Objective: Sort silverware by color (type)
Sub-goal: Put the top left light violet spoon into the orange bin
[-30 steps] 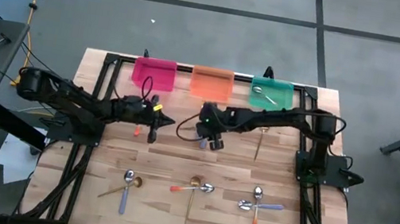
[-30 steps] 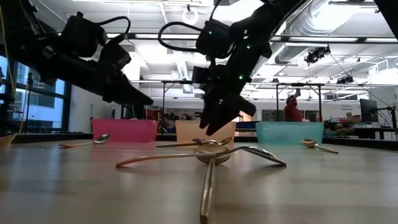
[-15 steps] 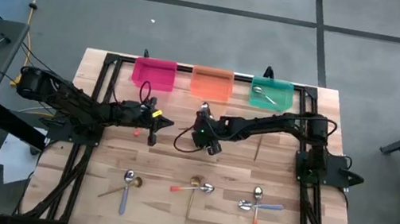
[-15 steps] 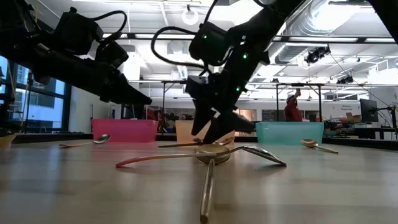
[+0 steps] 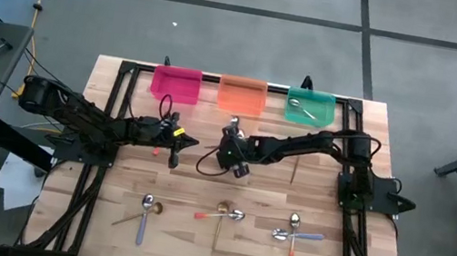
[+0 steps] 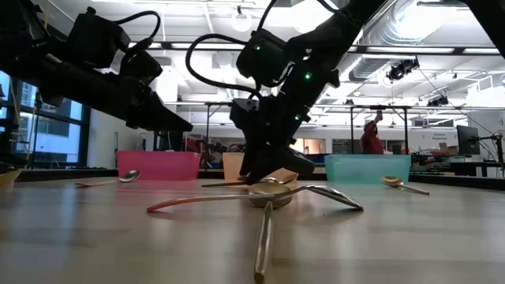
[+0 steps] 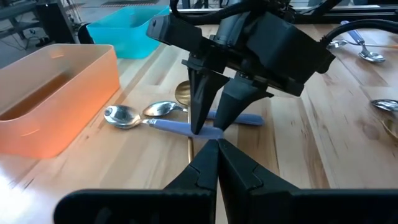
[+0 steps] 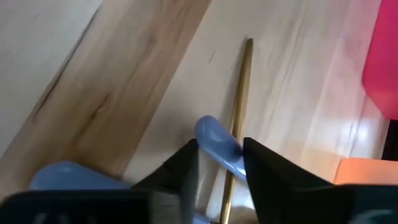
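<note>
My right gripper [image 7: 208,129] stands open, pointing down at a small heap of spoons near the table's middle [image 5: 230,160]. Its fingertips are on either side of a blue-handled spoon [image 7: 180,127], whose handle runs slantwise between them [image 8: 214,140]. A gold spoon's handle [image 8: 239,106] lies under the blue one, and a second silver bowl [image 7: 163,109] rests beside them on the wood. My left gripper [image 5: 172,156] hovers shut and empty just left of the heap, its fingers [image 7: 213,149] aimed at it. My right gripper reaches down from above with one finger [image 8: 186,165] on each side of the blue handle [image 8: 217,146], which lies flat on the table. I cannot tell whether the fingers touch it.
Pink [image 5: 177,83], orange [image 5: 242,95] and teal [image 5: 310,109] bins line the far edge, with a spoon in the teal one. Three spoon clusters lie near the front edge [image 5: 147,207], [image 5: 220,213], [image 5: 294,235]. A single gold spoon [image 5: 296,164] lies to the right.
My right gripper has moved a little toward the table's left and come down onto the heap of spoons, ending with its fingertips at table level around the blue handle. The spoons have stayed where they were.
</note>
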### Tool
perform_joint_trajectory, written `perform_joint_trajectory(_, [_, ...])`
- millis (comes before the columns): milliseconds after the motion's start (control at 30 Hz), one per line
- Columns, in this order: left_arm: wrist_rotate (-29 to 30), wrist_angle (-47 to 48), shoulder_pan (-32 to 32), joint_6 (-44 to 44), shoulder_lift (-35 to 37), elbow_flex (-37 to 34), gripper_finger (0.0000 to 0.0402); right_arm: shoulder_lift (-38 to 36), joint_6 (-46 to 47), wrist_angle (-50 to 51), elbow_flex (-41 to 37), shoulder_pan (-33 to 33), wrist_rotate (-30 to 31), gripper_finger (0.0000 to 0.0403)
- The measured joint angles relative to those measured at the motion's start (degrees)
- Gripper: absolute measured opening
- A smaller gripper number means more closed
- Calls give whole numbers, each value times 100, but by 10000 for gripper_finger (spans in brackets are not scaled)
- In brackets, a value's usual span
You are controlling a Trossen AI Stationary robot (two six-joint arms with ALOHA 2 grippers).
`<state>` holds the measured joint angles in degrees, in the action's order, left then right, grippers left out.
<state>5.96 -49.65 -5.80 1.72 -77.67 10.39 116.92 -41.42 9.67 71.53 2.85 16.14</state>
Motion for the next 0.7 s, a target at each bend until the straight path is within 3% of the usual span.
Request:
perform_joint_trajectory(167, [6, 2, 0, -2, 0, 0, 0, 0, 37, -32, 0, 0, 32, 37])
perform_joint_trajectory(300, [6, 2, 0, -3, 0, 0, 0, 0, -6, -20, -2, 2, -2, 6])
perform_joint_trajectory(700, [6, 4, -2, -13, 0, 2, 0, 0, -50, -80, -2, 17, -6, 18])
